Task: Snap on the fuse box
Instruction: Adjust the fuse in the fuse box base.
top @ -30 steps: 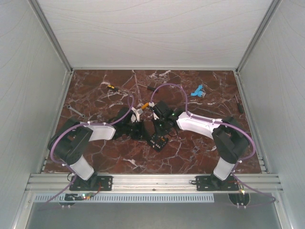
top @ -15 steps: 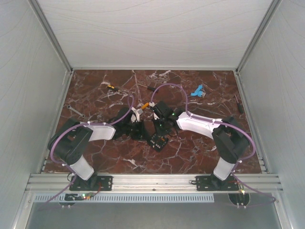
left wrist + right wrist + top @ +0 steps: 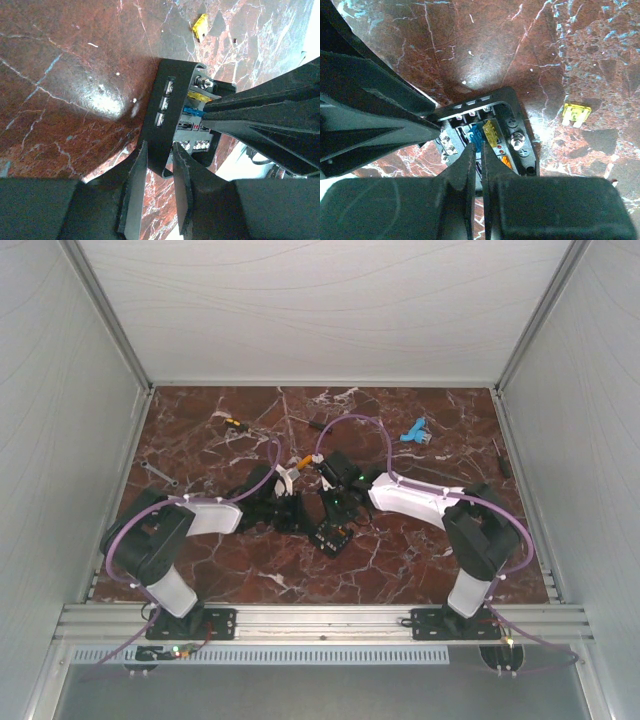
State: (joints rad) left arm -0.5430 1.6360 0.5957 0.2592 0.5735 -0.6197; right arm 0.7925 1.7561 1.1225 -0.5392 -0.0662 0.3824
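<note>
Near the middle of the red marble counter [image 3: 200,445], between the two arms, sits the black fuse box [image 3: 334,536]. From the left wrist view, the left jaws are clamped on one side wall [image 3: 164,107] of the box, with one finger [image 3: 134,192] outside the wall and the other inside. From the right wrist view, the right jaws are pressed together with nothing between them, their tips over the inside of the box by a blue fuse [image 3: 475,135] and a yellow fuse [image 3: 490,132]. A loose yellow fuse [image 3: 576,114] lies on the marble near the box. A blue plastic piece [image 3: 413,430] lies well apart, toward the far edge.
</note>
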